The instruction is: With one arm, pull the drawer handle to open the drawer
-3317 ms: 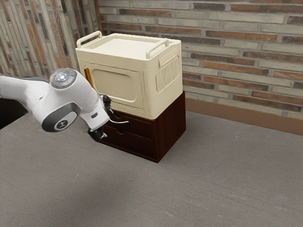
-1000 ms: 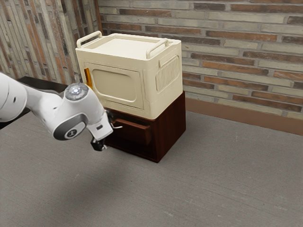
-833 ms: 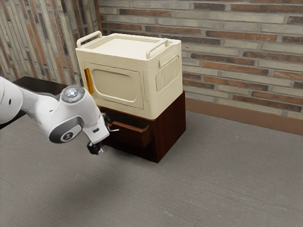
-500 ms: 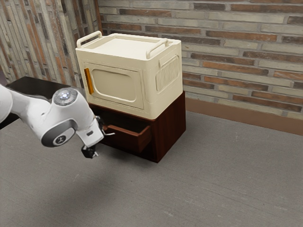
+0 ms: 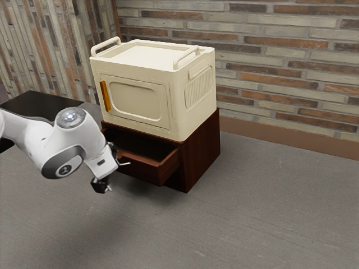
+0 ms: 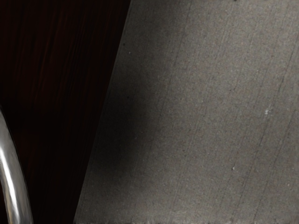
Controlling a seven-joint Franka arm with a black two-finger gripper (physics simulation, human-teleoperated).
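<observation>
The black gripper (image 5: pixel 111 170) is at the front of the dark reddish-brown cabinet (image 5: pixel 200 150), beside the curved metal handle (image 5: pixel 125 163); how it stands on the handle cannot be made out. The upper drawer (image 5: pixel 147 170) juts out from the cabinet, and part of its hollow inside is visible. The hand hides the drawer front's far end. Close to the camera in the wrist view, the shiny handle (image 6: pixel 12 189) curves past dark wood (image 6: pixel 49 88), with grey tabletop beyond the wood's edge.
A cream box (image 5: pixel 140 106) with an orange handle (image 5: pixel 105 96) and two top rails rests on the cabinet. Brick walls (image 5: pixel 280 67) stand behind. The grey tabletop (image 5: pixel 241 218) extends in front; a black surface (image 5: pixel 40 105) lies at the exterior view's left.
The upper drawer, closed in the earliest frame, has slid out of the cabinet. My hand and the handle have moved with it, away from the cabinet and toward the exterior view's lower left.
</observation>
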